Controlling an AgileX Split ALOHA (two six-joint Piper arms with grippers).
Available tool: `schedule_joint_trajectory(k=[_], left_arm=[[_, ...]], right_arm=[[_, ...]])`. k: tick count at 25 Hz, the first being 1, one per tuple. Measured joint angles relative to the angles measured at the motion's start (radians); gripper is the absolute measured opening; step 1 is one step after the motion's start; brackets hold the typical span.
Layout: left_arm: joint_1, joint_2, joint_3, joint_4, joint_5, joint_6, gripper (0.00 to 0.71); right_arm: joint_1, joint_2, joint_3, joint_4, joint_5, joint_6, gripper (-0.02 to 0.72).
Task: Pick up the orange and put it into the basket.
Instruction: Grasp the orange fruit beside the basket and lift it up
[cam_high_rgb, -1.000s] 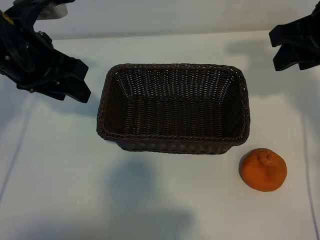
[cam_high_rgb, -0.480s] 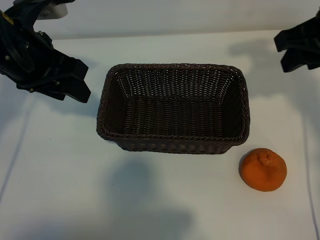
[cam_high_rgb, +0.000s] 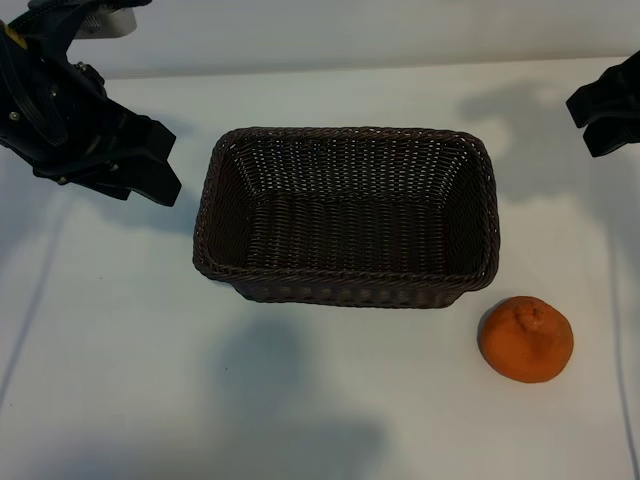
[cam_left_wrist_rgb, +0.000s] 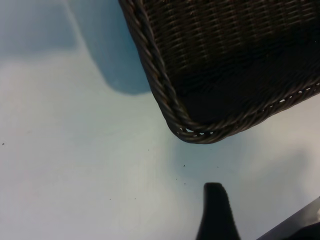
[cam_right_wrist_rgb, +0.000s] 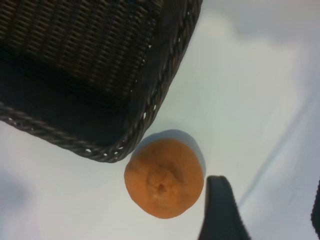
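Right gripper slid outward toward 3 o'clock edge of exterior view since second before, fingers apart, holding nothing. Orange unmoved on tabletop, at 5 o'clock from basket, just beside its corner. Left gripper parked at 9 o'clock, fingers apart. Judgement: approach only starting; grasp not yet begun.

No readable text, label, brand, number or sign anywhere in any view.
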Motion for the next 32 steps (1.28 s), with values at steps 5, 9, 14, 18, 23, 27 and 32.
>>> schedule_joint_trajectory(k=[5, 9, 14, 18, 23, 27, 32], left_arm=[[0.000, 0.000, 0.000, 0.000, 0.000, 0.000, 0.521], [0.000, 0.000, 0.000, 0.000, 0.000, 0.000, 0.521], [0.000, 0.000, 0.000, 0.000, 0.000, 0.000, 0.521], [0.000, 0.000, 0.000, 0.000, 0.000, 0.000, 0.521], [0.000, 0.000, 0.000, 0.000, 0.000, 0.000, 0.521], [0.000, 0.000, 0.000, 0.000, 0.000, 0.000, 0.521], [0.000, 0.000, 0.000, 0.000, 0.000, 0.000, 0.521]], right_arm=[[0.000, 0.000, 0.000, -0.003, 0.000, -0.007, 0.433], [0.000, 0.000, 0.000, -0.003, 0.000, -0.010, 0.433], [0.000, 0.007, 0.012, -0.004, -0.001, -0.013, 0.433], [0.000, 0.007, 0.103, -0.006, -0.026, -0.018, 0.433], [0.000, 0.008, 0.248, -0.006, -0.075, -0.031, 0.453], [0.000, 0.008, 0.326, -0.010, -0.126, -0.040, 0.480], [0.000, 0.008, 0.406, -0.010, -0.216, -0.040, 0.491]])
